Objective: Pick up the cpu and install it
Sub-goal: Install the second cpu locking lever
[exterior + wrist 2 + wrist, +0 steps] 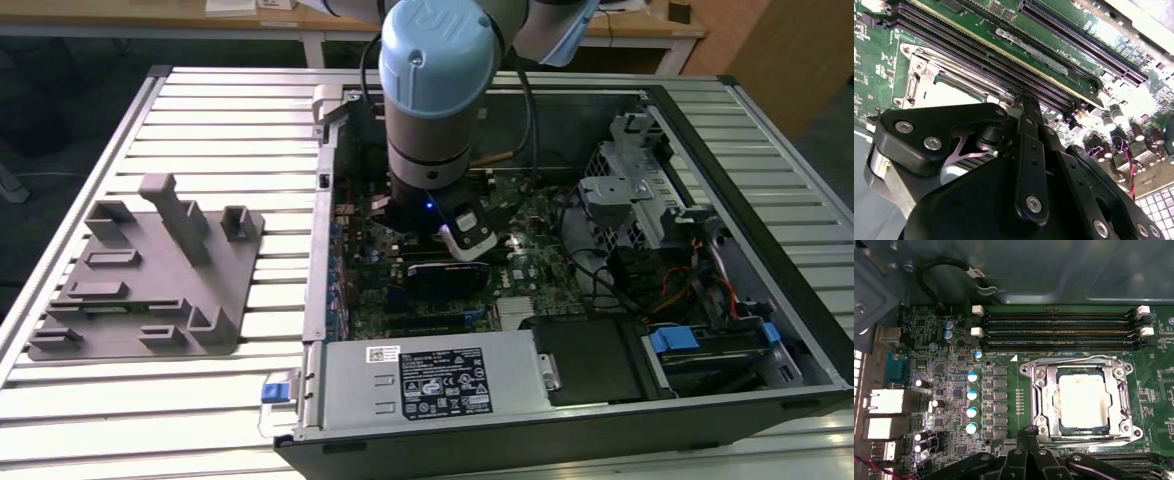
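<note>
gripper point(1029, 432) is seen low over the motherboard point(954, 390) inside the open computer case point(747, 120), its black linkage arms drawn together to a point at the socket's edge; the fingers appear closed or nearly so, and nothing is held between them. the cpu point(1080, 400), a flat square chip with a pale, shiny metal top, is seated within the bright steel socket frame point(1041, 400), its edges squared to the frame, so placement is judged done. long dark memory slots point(1059, 332) with white end latches are set beside the socket. a grey plastic fixture tray point(147, 290) with raised blocks rests on the slatted table point(227, 130), well apart from the case.
</note>
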Controlling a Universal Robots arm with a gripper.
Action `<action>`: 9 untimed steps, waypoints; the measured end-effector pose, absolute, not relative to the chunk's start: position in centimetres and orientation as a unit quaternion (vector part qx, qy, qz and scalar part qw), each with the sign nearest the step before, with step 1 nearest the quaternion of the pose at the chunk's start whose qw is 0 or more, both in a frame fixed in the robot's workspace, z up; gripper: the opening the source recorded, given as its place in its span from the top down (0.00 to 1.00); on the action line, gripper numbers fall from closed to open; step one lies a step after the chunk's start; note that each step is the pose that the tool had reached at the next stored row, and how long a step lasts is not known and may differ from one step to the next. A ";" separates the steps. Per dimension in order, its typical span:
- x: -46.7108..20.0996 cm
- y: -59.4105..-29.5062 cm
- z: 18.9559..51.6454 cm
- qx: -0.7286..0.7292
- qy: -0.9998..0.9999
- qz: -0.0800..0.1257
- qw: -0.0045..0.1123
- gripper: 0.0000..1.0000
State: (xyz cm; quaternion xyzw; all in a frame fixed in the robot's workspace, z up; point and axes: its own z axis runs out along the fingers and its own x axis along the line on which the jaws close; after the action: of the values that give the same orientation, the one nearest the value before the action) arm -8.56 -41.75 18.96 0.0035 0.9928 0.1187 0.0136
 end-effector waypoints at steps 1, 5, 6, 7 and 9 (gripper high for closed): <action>-8.6 -41.8 18.9 0.003 0.993 0.119 0.014 0.89; -8.6 -41.7 18.9 0.004 0.993 0.119 0.014 0.89; -8.6 -41.7 18.9 0.004 0.993 0.119 0.014 0.89; -8.6 -41.7 18.9 0.004 0.993 0.119 0.014 0.89; -8.6 -41.7 18.9 0.004 0.993 0.119 0.014 0.89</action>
State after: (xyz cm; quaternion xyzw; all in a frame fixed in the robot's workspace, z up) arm -8.58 -41.75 18.90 0.0035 0.9928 0.1187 0.0138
